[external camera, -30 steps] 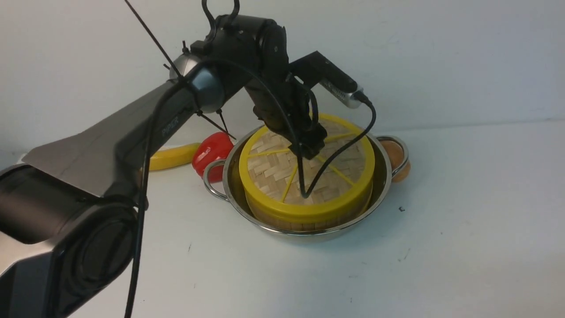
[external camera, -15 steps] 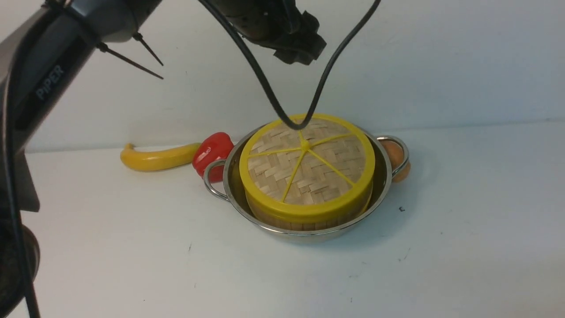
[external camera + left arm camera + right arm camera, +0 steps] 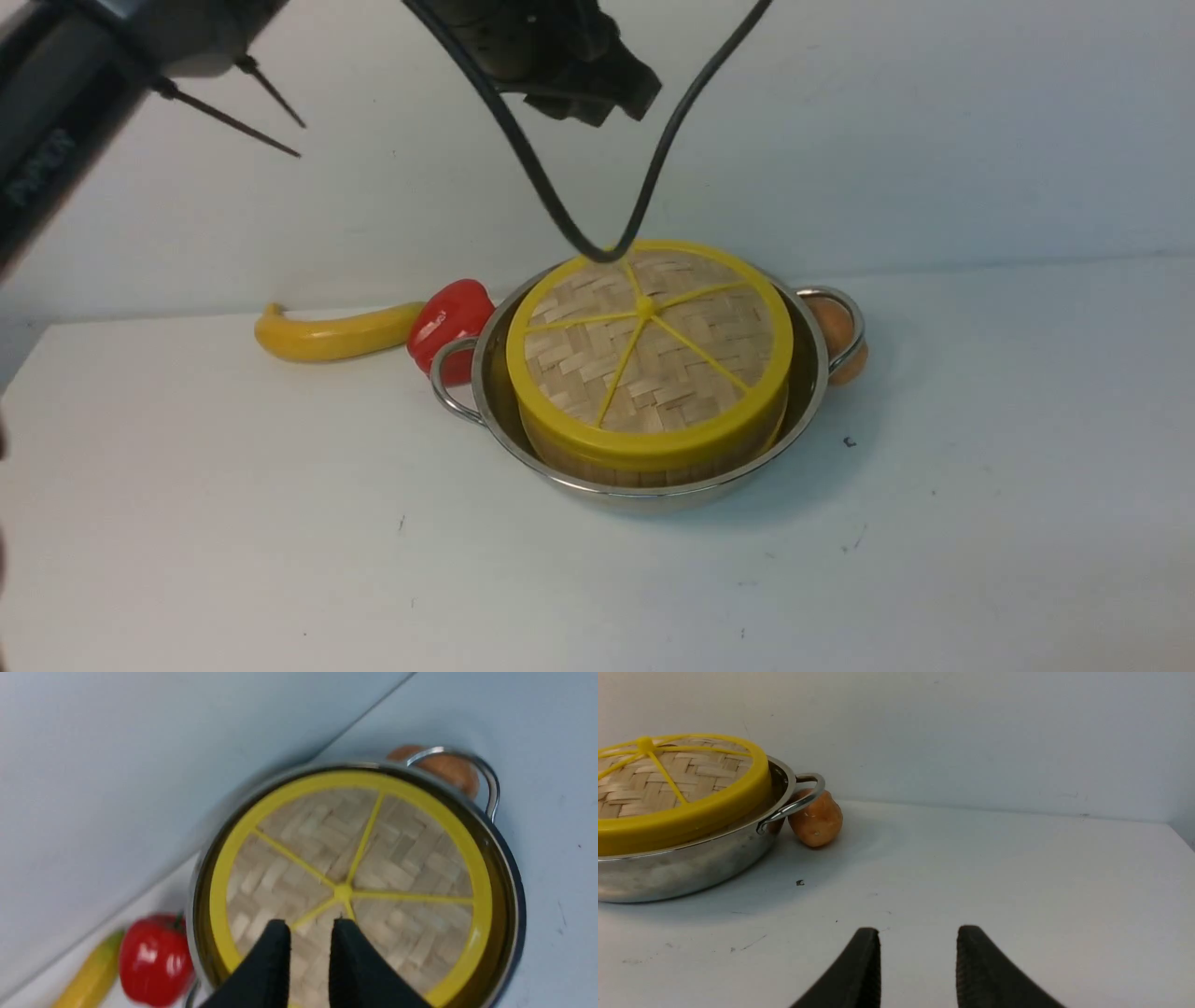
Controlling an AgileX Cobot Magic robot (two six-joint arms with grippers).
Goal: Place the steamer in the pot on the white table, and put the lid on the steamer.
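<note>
The pot is wide, shallow, polished stainless steel w/ two looped wire handles, sitting on the white table near its back edge. Inside it stands the steamer: only a strip of its upright wooden wall shows under the lid, and it is a bit narrower than the pot. The lid sits flat on top – a round disc of herringbone-woven pale bamboo, thick glossy yellow rim, thin yellow spokes meeting at a small yellow centre knob.

The left gripper hangs above the lid, off it, holding nothing; in the left wrist view its two black, matte, tapered fingers stand almost together w/ only a narrow slit between them. The right gripper is low over bare table, well apart from the pot to its right; its ribbed black fingers are parted w/ nothing between them.

No writing reads clearly; a blurred pale marking shows on the left arm in the front view, illegible.

Around: a red bell pepper, glossy, touching or just beside the pot's left handle; a yellow banana, curved, lying beside the pepper on its left; a brownish-orange, potato-like lump tucked under the right handle. A black cable loops down in front of the lid's far rim – a small overlap only. The table has a few dark specks and faint scuffs.
</note>
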